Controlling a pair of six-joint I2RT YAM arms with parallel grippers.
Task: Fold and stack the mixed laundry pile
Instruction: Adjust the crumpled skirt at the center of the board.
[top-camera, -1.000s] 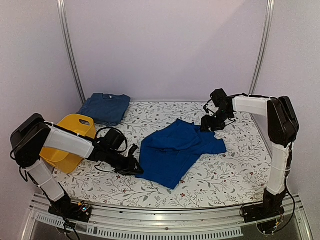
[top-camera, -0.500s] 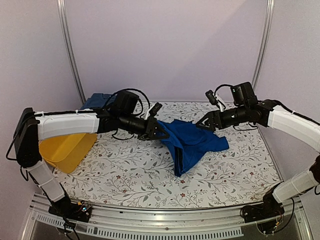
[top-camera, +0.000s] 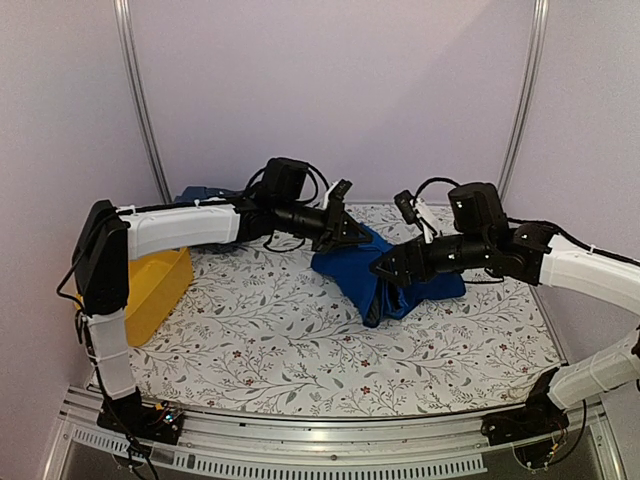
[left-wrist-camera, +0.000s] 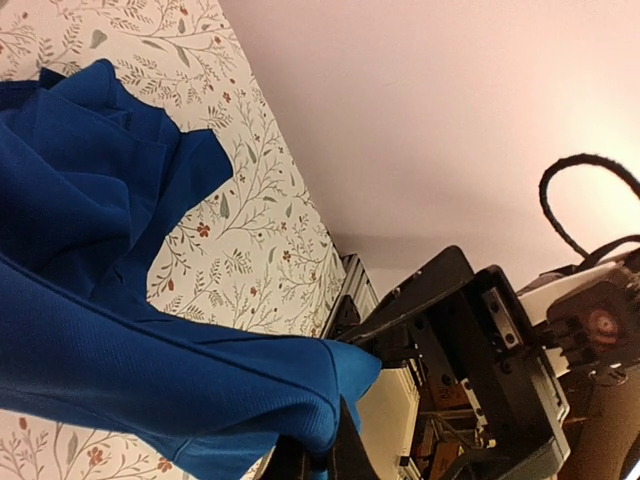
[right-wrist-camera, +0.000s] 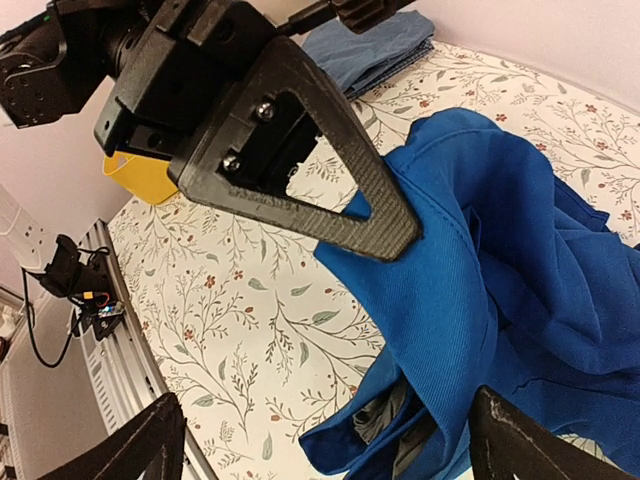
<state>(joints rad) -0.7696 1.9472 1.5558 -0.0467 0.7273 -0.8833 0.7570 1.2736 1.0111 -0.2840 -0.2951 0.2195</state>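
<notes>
The royal-blue garment (top-camera: 400, 280) lies bunched at the back centre of the flowered table (top-camera: 260, 340). My left gripper (top-camera: 352, 235) reaches over it from the left and is shut on its edge; in the left wrist view the cloth (left-wrist-camera: 150, 370) is pinched between the fingers at the gripper (left-wrist-camera: 320, 458). My right gripper (top-camera: 384, 268) hovers at the garment's near left side, jaws wide open (right-wrist-camera: 335, 450), with the blue cloth (right-wrist-camera: 500, 260) below it and the left gripper (right-wrist-camera: 290, 130) just ahead. A folded dark blue piece (top-camera: 196, 194) lies at the back left, partly hidden by my left arm.
A yellow plastic tub (top-camera: 152, 292) stands tipped at the left edge and shows in the right wrist view (right-wrist-camera: 145, 175). The folded piece also shows in that view (right-wrist-camera: 375, 50). Metal frame posts stand at both back corners. A rail runs along the table's near edge.
My left gripper has carried the garment's edge from the front left up and over to the back centre. The garment went from spread to bunched. My right gripper has moved left and up toward it.
</notes>
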